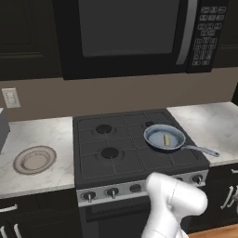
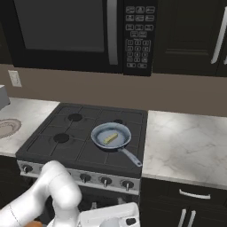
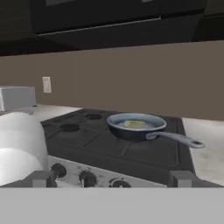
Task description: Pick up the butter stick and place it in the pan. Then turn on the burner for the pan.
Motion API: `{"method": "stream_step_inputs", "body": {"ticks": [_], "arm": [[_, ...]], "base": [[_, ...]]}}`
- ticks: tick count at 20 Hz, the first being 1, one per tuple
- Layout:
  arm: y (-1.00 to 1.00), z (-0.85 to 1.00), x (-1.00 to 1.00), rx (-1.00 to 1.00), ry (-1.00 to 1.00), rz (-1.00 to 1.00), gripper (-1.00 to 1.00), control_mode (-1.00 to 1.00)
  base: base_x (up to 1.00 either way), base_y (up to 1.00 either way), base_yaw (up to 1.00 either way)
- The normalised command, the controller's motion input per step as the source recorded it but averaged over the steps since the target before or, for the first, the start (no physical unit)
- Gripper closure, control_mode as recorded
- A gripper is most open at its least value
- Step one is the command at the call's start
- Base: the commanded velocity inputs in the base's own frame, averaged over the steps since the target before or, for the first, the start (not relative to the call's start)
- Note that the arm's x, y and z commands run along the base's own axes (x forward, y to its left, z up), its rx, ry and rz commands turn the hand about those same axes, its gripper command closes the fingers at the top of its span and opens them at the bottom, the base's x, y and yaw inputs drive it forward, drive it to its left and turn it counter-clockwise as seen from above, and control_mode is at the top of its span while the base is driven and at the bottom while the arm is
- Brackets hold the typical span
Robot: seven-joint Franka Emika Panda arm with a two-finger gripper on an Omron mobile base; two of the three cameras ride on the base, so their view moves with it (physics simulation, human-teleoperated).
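**Ana:** Closest to us in the left base view, white arm (image 1: 174, 200) low at the stove's front edge, over the row of round silver knobs (image 1: 111, 191). Beyond it, the round shallow skillet with the blue-grey inside (image 1: 163, 138) sits on the black gas stove (image 1: 135, 144), front right burner.

**Ben:** And the small pale-yellow butter stick (image 1: 166, 139) lies flat inside that skillet, near the middle. Long silver handle (image 1: 202, 150) pointing right, out over the marble counter (image 1: 214, 125). A beige-grey rimmed plate (image 1: 35, 159) sits well apart on the left counter.

**Ana:** Right base view: white arm bottom left, skillet (image 2: 111, 136) ahead, butter (image 2: 110, 138) lying inside, black microwave (image 2: 75, 31) above.

**Ben:** Hand view now. Two dark fingertips (image 3: 43, 178) at the bottom, spread wide, nothing between them. The gripper (image 3: 113, 179) hangs higher than the knobs, facing the stove front.

**Ana:** Skillet (image 3: 136, 126) straight ahead, butter (image 3: 134, 124) just showing over the rim.
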Motion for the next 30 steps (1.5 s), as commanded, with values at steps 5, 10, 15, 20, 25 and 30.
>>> {"method": "stream_step_inputs", "body": {"ticks": [5,10,15,20,25,30], "arm": [[0.24,-0.3,0.65,0.0,-0.17,-0.03,-1.0,-1.0],[0.0,-0.12,0.35,0.0,0.02,-0.07,-1.0,-1.0],[0.0,-0.37,0.35,-0.02,0.0,-0.1,-1.0,-1.0],[-0.07,-0.46,0.22,0.0,0.0,-0.11,-1.0,-1.0],[-0.34,-0.37,0.01,0.0,-0.06,-0.06,-1.0,-1.0],[-0.36,-0.17,0.0,-0.05,-0.13,0.0,-1.0,-1.0]], "base": [[0.0,0.0,0.0],[0.0,0.0,0.0],[0.0,0.0,0.0],[0.0,0.0,0.0],[0.0,0.0,0.0],[0.0,0.0,0.0]]}}
